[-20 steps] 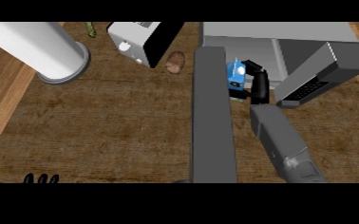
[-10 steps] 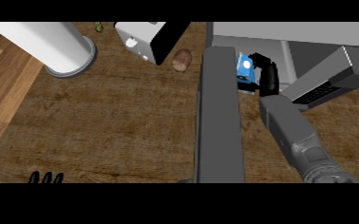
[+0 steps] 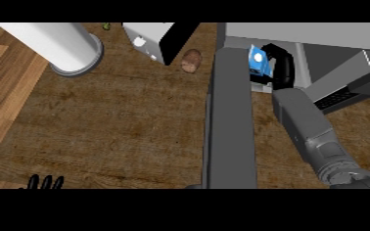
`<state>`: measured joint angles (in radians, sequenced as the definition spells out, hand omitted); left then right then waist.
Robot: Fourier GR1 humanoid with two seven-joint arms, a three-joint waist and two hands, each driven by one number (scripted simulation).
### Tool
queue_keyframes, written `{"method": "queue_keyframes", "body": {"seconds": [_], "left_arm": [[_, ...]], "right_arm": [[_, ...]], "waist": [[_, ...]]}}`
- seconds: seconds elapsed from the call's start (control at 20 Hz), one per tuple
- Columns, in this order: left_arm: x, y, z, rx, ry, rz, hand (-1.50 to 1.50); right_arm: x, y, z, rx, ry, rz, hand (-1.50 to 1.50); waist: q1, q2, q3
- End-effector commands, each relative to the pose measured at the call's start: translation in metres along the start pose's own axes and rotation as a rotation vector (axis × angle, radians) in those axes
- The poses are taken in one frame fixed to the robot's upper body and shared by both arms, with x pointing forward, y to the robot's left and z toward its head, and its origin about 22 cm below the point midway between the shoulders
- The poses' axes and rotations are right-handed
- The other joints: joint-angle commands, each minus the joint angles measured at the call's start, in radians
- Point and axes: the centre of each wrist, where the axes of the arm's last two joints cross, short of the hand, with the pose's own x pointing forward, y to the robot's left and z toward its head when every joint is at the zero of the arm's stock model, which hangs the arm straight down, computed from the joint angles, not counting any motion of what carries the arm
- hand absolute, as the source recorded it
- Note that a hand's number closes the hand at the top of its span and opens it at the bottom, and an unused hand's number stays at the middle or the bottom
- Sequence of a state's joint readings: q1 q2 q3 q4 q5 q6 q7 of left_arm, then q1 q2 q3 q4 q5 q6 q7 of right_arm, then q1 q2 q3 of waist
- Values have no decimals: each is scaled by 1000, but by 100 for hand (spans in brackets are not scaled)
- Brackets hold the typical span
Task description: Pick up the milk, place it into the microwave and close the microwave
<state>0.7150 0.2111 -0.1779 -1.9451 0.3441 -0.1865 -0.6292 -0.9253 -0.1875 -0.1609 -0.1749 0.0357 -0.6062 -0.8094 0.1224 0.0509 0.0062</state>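
Observation:
The milk (image 3: 257,61), a blue and white carton, sits upright in the opening of the grey microwave (image 3: 311,32) at the upper right. My right hand (image 3: 283,71) is curled round its right side and top, hiding part of it, and the grey forearm rises from the lower right. The microwave door (image 3: 230,122) stands open as a long grey slab down the middle of the view, just left of the milk. Only the fingertips of my left hand (image 3: 43,181) show, pointing up at the lower left edge, at rest.
A white cylinder (image 3: 69,46) stands at the upper left on the wooden counter (image 3: 123,122). A white and black appliance (image 3: 153,41) and a brown potato (image 3: 191,60) lie just left of the open door. A small green item (image 3: 106,26) sits at the top edge.
My right hand has carried the milk up and to the right, deeper into the microwave opening. The door stays open and the left hand has not moved.

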Motion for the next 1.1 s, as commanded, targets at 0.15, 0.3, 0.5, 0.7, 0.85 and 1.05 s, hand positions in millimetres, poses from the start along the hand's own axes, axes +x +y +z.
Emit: {"method": "queue_keyframes", "body": {"seconds": [0.15, 0.3, 0.5, 0.7, 0.85, 1.05], "left_arm": [[-5, -3, -4, -15, -5, -5, -150], [-6, 0, -10, -33, -9, 2, -150], [-10, 5, 0, -30, 31, 0, -150], [-4, 4, -7, -30, 25, 10, -150], [-4, 9, -8, -47, 14, -15, -150], [-5, 4, -13, -58, -1, 3, -150]], "right_arm": [[9, 1, -9, -102, -93, 24, 150], [16, -3, -21, -159, -111, 113, 150], [9, -18, -27, -246, -70, 201, 150], [12, -18, -30, -271, -75, 203, 150], [11, -19, -30, -272, -72, 225, 150], [-50, -59, 17, -340, 204, 624, -150]], "waist": [[13, 10, 1], [20, 15, 0], [28, 16, -1], [34, 20, 2], [44, 22, 1], [65, 48, -13]]}}
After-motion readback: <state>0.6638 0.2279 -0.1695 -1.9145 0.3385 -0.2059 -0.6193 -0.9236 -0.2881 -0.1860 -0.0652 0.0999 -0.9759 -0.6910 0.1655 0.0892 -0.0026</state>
